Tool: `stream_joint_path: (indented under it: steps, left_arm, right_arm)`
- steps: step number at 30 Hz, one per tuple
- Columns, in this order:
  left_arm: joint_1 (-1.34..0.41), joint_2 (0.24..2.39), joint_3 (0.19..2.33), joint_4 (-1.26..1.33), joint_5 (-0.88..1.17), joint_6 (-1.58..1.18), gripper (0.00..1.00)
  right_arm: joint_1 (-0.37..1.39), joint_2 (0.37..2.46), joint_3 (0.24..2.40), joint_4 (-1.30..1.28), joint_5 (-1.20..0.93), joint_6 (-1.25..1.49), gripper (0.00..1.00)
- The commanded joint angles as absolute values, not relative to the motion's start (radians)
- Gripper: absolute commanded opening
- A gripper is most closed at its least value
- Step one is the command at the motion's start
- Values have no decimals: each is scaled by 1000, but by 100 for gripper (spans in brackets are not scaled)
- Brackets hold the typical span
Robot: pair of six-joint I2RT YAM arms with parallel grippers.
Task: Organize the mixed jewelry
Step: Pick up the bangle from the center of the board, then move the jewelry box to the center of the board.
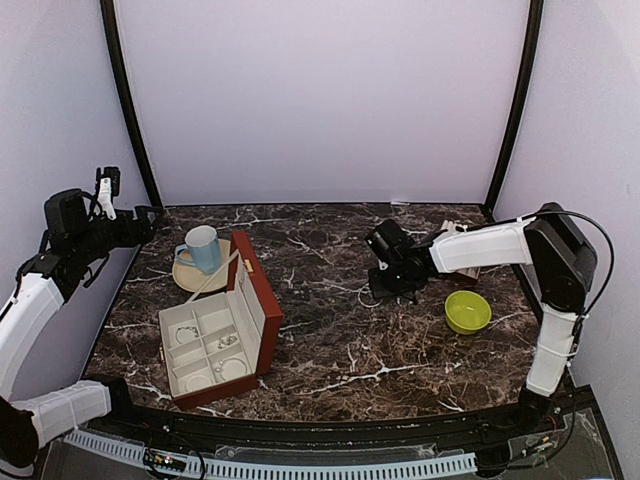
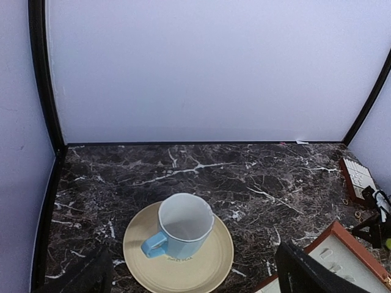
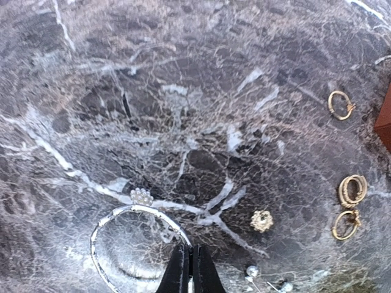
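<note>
**Containers.** The box (image 1: 205,350) stands open by the near-left corner of the table (image 1: 340,345). It is reddish-brown outside and cream-lined inside, and it is divided into small square compartments. Its lid (image 1: 258,298) stands up along the box's right side. I see small silvery pieces (image 1: 228,341) in several compartments, too small for me to tell their kind. A lime-green bowl (image 1: 467,311) sits near the right edge. A pale blue mug (image 1: 200,247) stands upright on a round cream saucer (image 1: 190,277) by the left edge. A flat cream slotted tray (image 2: 357,175) lies toward the back right.

**Surfaces.** The table is dark, marble-patterned and veined in white.

**Loose jewelry.** It lies on the table, right of centre.
- The bracelet (image 3: 125,209) is a thin silvery wire hoop lying flat. It is round, so I have no long axis to report. A small beaded cluster sits on the arc farthest from the right gripper (image 3: 185,250).
- Three yellow-metal rings (image 3: 352,190) lie in a loose line, well apart from the hoop.
- A small flower-shaped stud (image 3: 261,220) rests between the hoop and the rings.
- Silvery beads (image 3: 252,270) lie just beside the fingers.

**Grippers.** The right gripper's fingers are pressed together, with their tips down at the hoop's nearest arc. I cannot tell whether the wire is caught between them. The left gripper (image 2: 194,262) hangs above the left edge, to the left of the mug, with its fingers spread wide.
</note>
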State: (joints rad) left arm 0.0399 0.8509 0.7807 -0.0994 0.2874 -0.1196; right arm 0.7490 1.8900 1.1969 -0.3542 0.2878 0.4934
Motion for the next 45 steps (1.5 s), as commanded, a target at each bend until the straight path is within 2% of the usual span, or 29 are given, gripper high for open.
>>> stream_joint_path:
  steps: [1,6,10,15,20,28,34,45]
  left_arm:
    - [-4,846,747,-33,404,-102,94]
    - [-149,835,739,-35,400,-56,93]
    - [-301,824,730,-53,357,-122,90]
    - [-511,756,626,-7,372,-153,87]
    - [-751,666,513,34,280,-138,81]
    - [-983,667,410,126,214,-171,77]
    - [-1087,750,412,145,94,-103,66]
    - [-1108,821,405,218,-16,-54,37]
  right_arm:
    - [719,1803,1179,-325,252,470,0]
    - [683,1737,1139,-303,231,472,0]
    - [670,1706,1122,-289,227,466,0]
    - [663,1698,1106,-245,200,452,0]
    - [656,1697,1084,-199,176,440,0]
    - [640,1697,1041,-134,161,428,0]
    - [639,1683,1039,-122,154,446,0]
    - [640,1668,1029,-118,150,454,0]
